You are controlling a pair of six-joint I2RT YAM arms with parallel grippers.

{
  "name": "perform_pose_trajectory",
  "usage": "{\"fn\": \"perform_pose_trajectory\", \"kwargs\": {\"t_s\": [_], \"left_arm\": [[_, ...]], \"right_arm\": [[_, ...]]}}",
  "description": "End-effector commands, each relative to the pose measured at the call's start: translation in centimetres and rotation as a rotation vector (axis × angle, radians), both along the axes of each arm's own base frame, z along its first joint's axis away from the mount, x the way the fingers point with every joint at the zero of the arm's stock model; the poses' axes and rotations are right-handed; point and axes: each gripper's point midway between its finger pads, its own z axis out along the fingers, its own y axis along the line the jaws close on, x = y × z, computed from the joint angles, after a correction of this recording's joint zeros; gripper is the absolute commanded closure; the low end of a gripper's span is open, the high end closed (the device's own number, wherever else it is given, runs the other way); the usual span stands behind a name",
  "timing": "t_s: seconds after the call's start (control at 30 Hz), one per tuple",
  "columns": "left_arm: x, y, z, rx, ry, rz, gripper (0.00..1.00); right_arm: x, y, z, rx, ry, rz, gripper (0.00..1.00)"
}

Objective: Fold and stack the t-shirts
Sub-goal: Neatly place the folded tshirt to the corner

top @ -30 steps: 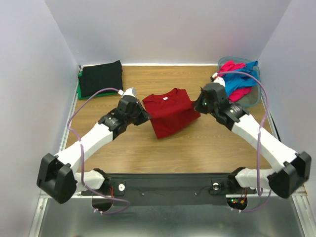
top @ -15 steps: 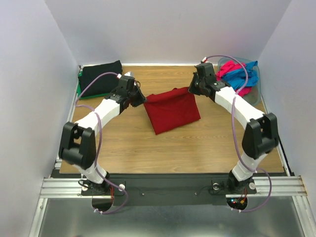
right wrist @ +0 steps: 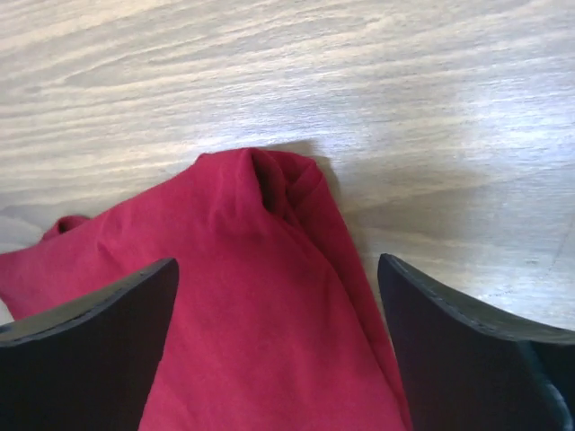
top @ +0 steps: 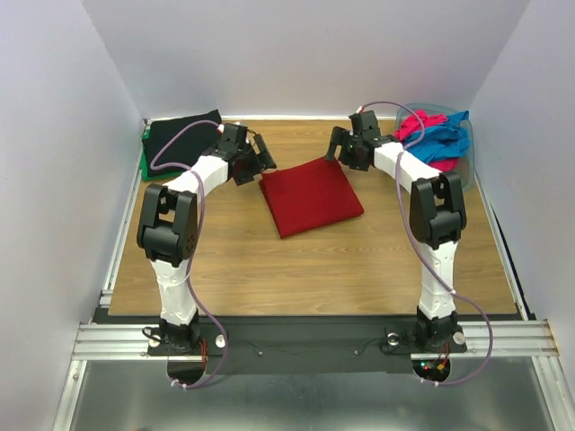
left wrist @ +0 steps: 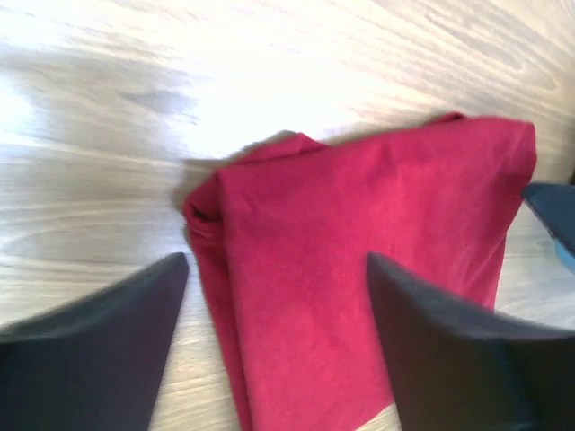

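Dark red t-shirt (top: 312, 196): folded into a rough square, lying flat near centre, slightly toward 12 o'clock, turned a bit askew. The top face is smooth. In the left wrist view (left wrist: 359, 269) one corner is bunched with layered edges showing. In the right wrist view (right wrist: 243, 296) another corner is puckered into a small fold.

Black t-shirt (top: 184, 139): folded flat rectangle at 10 o'clock, well apart from the red one. It sits on top of the green t-shirt (top: 146, 160), which shows only as a thin strip along its 9 o'clock and 6 o'clock edges.

Bright pink t-shirt (top: 420, 123) and blue t-shirt (top: 445, 139): unfolded, crumpled and tangled together in one heap at 1 o'clock.
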Motion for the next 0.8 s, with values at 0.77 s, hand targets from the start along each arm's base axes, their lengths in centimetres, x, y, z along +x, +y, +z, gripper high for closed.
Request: {"fn": "perform_pose_trajectory", "kwargs": {"t_s": [0.77], "left_arm": [[-8.8,-3.1,-7.6,0.043,0.132,-0.067,0.17]], "right_arm": [[-25.1,-4.8,9.8,0.281,-0.205,0.002,0.00]]}}
